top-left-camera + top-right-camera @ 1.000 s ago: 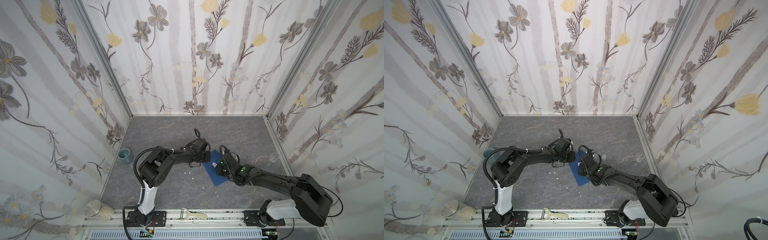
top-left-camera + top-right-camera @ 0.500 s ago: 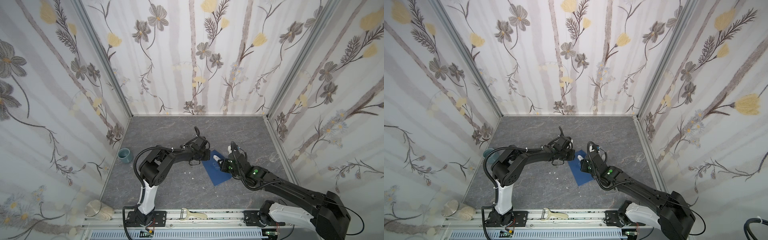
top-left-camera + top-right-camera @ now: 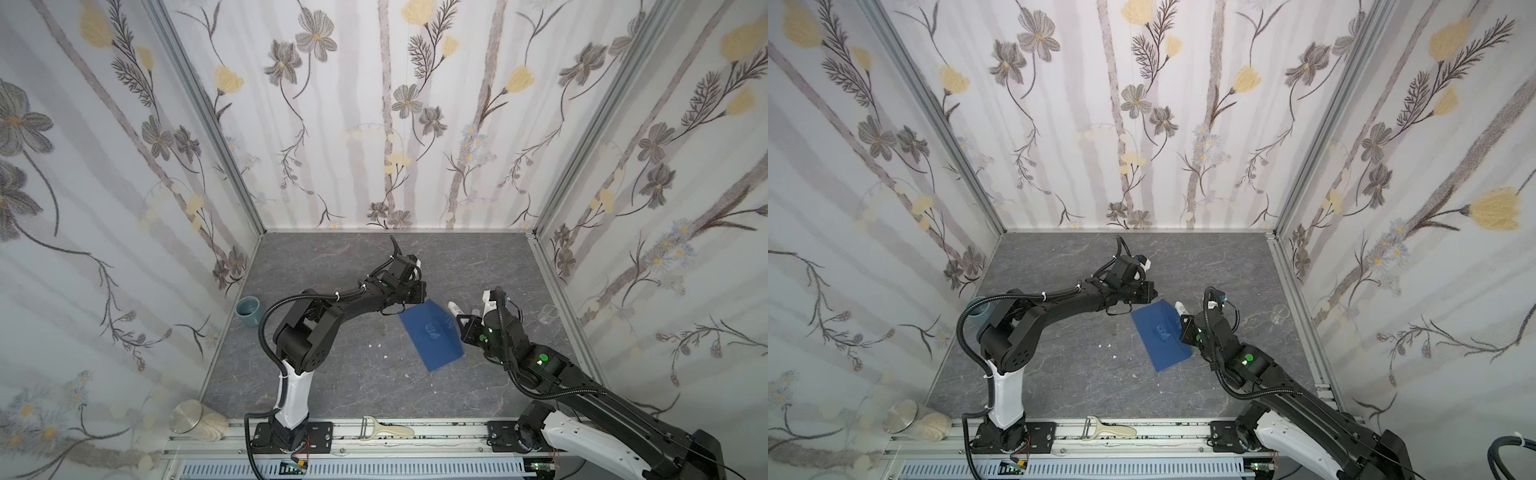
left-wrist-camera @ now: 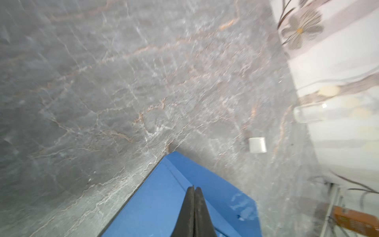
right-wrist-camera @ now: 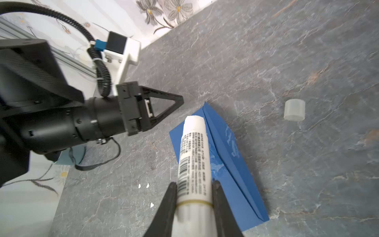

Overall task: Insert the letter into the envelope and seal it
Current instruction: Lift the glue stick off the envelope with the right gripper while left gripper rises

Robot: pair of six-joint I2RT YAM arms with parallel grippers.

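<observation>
Envelope (image 3: 432,336) now less covered, right tool (image 5: 193,184) drawn back rightward, gripping glue stick (image 5: 193,147)

The right tool (image 3: 460,318) and its glue stick (image 3: 453,308) have drawn back from over the envelope (image 3: 430,337) to its right edge

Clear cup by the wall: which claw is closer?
Right. The right claw, holding the glue stick, is at the envelope edge facing the clear cup; the shut left claw is beyond the envelope, farther.
</observation>
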